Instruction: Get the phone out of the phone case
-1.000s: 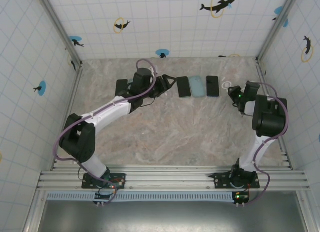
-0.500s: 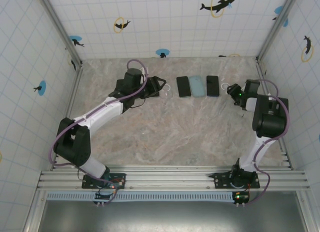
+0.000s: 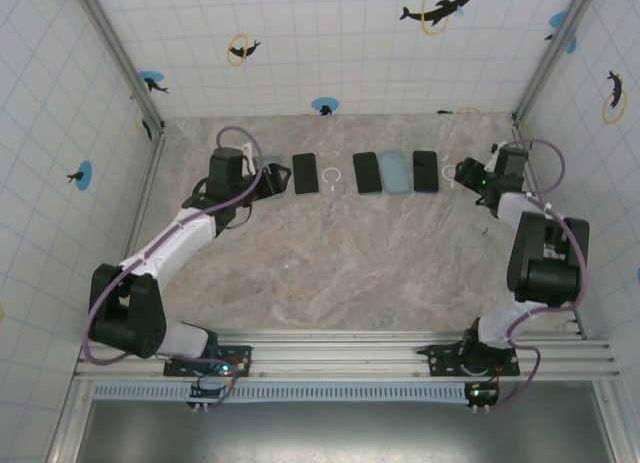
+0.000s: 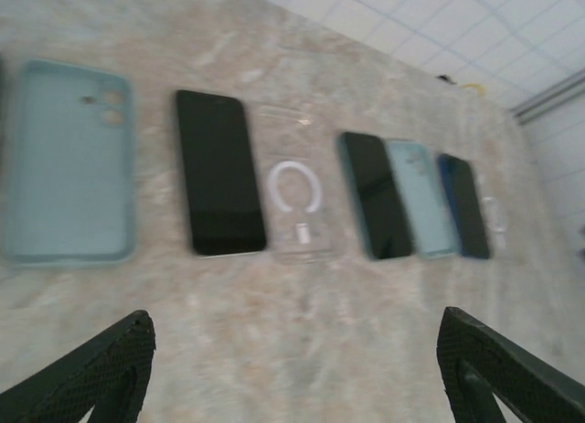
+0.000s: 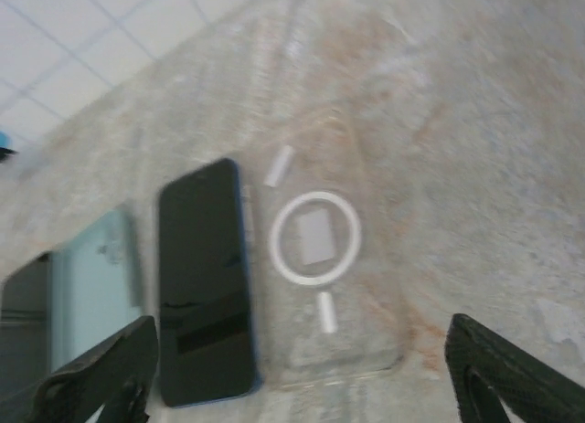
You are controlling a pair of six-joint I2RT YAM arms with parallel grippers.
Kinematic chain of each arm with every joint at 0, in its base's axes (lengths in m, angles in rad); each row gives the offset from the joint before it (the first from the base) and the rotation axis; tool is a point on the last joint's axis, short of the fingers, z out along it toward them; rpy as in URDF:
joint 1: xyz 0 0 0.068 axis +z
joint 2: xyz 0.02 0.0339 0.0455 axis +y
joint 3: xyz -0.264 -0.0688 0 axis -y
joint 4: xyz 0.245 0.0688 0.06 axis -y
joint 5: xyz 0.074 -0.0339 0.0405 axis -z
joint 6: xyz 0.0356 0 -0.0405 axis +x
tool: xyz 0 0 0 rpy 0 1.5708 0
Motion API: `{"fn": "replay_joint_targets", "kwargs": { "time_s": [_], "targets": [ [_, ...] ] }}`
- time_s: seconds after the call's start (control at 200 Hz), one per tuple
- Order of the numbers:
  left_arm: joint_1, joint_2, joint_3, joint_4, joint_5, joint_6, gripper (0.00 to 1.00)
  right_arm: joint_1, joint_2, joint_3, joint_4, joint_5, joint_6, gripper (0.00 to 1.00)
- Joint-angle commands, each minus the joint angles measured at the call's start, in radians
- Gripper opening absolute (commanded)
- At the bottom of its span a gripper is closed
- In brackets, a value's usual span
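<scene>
Along the far side of the table lies a row of phones and cases. From the left it runs: a black phone, a light blue case [image 4: 69, 172], a bare black phone [image 4: 219, 172] [image 3: 305, 173], a clear phone case [image 4: 297, 199] [image 3: 333, 176] with a white ring, a dark phone [image 4: 377, 196], another light blue case [image 4: 422, 199], a blue-edged phone [image 5: 206, 281] [image 3: 426, 171], and a second clear case [image 5: 320, 259] with a ring. My left gripper [image 4: 297, 386] [image 3: 258, 175] hovers open and empty at the row's left end. At the right end, my right gripper [image 5: 302, 377] [image 3: 468, 173] is open and empty just short of the second clear case.
The marble table [image 3: 340, 263] is walled by tiled panels on three sides. The row sits close to the back wall. Both arms reach from the near rail toward the far corners, leaving the middle of the table free.
My left gripper pulled back to the left, leaving the black phone and the clear case lying side by side. My right gripper opened and shifted slightly toward the back.
</scene>
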Motion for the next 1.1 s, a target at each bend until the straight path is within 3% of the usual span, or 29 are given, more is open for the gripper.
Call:
{"fn": "replay_joint_targets", "kwargs": {
  "time_s": [0.0, 0.03, 0.055, 0.315, 0.43, 0.591, 0.651, 0.766, 0.816, 0.901, 0.966, 1.096],
  "targets": [
    [0.041, -0.068, -0.109, 0.041, -0.065, 0.158, 0.84, 0.038, -0.126, -0.129, 0.110, -0.046, -0.088, 0.86],
    [0.056, -0.089, -0.153, 0.085, -0.072, 0.167, 0.85, 0.050, -0.159, -0.178, 0.163, -0.053, -0.092, 0.90],
    [0.066, -0.106, -0.194, 0.122, -0.079, 0.174, 0.86, 0.060, -0.181, -0.212, 0.199, -0.053, -0.101, 1.00],
    [0.145, -0.220, -0.471, 0.371, -0.149, 0.332, 0.95, 0.222, -0.347, -0.473, 0.371, 0.082, -0.298, 0.99],
    [0.180, -0.215, -0.546, 0.420, -0.190, 0.405, 0.98, 0.280, -0.372, -0.580, 0.452, 0.293, -0.257, 0.99],
    [0.250, -0.183, -0.661, 0.579, -0.187, 0.431, 0.98, 0.276, -0.385, -0.648, 0.451, 0.497, -0.162, 0.99],
    [0.276, -0.153, -0.676, 0.615, -0.179, 0.425, 0.98, 0.279, -0.414, -0.732, 0.584, 0.589, -0.155, 0.99],
    [0.301, -0.098, -0.706, 0.706, -0.169, 0.436, 0.98, 0.244, -0.461, -0.841, 0.747, 0.414, -0.278, 0.99],
    [0.309, -0.073, -0.721, 0.756, -0.165, 0.443, 0.98, 0.222, -0.448, -0.865, 0.779, 0.396, -0.293, 0.99],
    [0.313, -0.028, -0.739, 0.836, -0.170, 0.452, 0.98, 0.156, -0.398, -0.899, 0.865, 0.367, -0.219, 0.99],
    [0.316, 0.007, -0.734, 0.857, -0.181, 0.468, 0.97, 0.090, -0.380, -0.886, 0.848, 0.266, -0.174, 0.99],
    [0.346, 0.056, -0.786, 1.019, -0.189, 0.472, 0.98, 0.072, -0.376, -0.898, 0.868, 0.232, -0.167, 0.99]
  ]
}}
